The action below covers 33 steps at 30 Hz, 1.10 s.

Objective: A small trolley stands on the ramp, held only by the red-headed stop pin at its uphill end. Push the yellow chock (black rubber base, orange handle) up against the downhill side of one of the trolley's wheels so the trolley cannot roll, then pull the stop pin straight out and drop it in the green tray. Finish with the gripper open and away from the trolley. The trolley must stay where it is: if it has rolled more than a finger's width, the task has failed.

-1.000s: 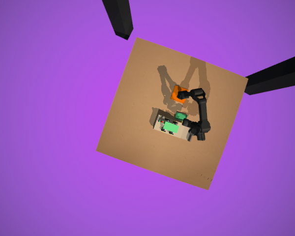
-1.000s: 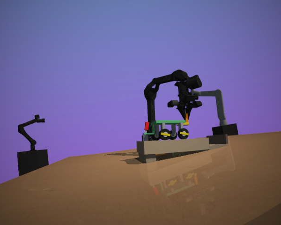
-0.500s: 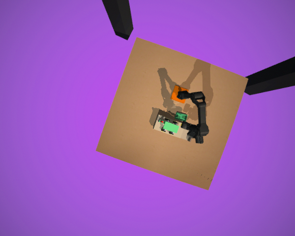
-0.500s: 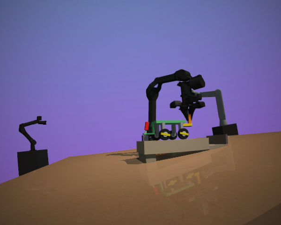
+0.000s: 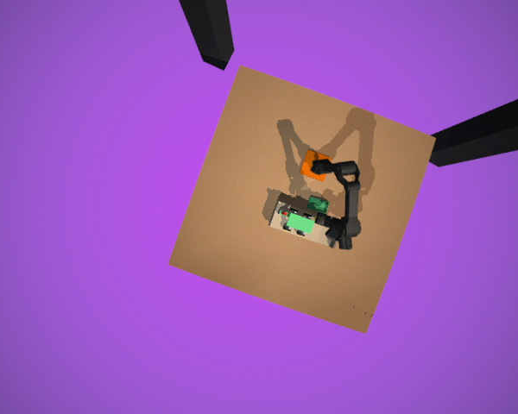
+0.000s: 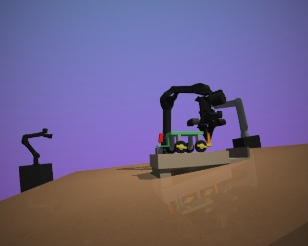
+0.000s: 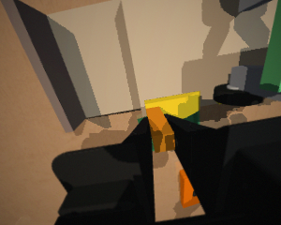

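Note:
The trolley (image 5: 300,222) (image 6: 186,132) (image 7: 278,61), with a green deck and black wheels, stands on the beige ramp (image 5: 321,236) (image 6: 191,160) (image 7: 159,56). The red-headed stop pin (image 5: 284,213) (image 6: 160,137) stands upright at its uphill end. My gripper (image 6: 209,135) (image 7: 155,120) is shut on the orange handle of the yellow chock (image 6: 209,144) (image 7: 175,105). The chock is held above the ramp surface, downhill of the trolley, and appears over the ramp's tray-side edge in the wrist view. Its rubber base is not clearly visible. The green tray (image 5: 318,203) lies beside the ramp.
A dark end block (image 6: 237,152) (image 7: 51,61) stands at the ramp's downhill end. My arm's orange base plate (image 5: 309,170) lies beyond the tray. A black arm (image 6: 27,143) and a grey arm (image 6: 242,116) stand on separate dark pedestals in the background.

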{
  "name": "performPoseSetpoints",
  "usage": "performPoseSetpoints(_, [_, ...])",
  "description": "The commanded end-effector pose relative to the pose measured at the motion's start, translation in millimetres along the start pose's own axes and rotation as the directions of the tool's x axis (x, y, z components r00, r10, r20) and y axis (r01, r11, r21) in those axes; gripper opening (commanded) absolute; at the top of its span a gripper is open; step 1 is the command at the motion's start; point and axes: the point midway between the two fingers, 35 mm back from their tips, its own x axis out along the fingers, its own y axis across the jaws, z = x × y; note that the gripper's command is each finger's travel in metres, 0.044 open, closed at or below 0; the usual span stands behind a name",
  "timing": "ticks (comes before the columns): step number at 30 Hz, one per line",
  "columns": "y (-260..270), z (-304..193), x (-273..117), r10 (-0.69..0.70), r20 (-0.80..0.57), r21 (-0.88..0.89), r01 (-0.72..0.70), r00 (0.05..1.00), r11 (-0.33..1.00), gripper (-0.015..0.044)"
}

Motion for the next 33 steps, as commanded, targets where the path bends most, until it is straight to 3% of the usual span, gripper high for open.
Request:
performPoseSetpoints(1, [-0.8, 0.4, 10.4, -0.005, 0.001, -0.004, 0.005, 1.0, 1.0, 0.0])
performPoseSetpoints(33, [-24.5, -0.5, 22.7, -0.007, 0.001, -0.004, 0.007, 1.0, 1.0, 0.0])
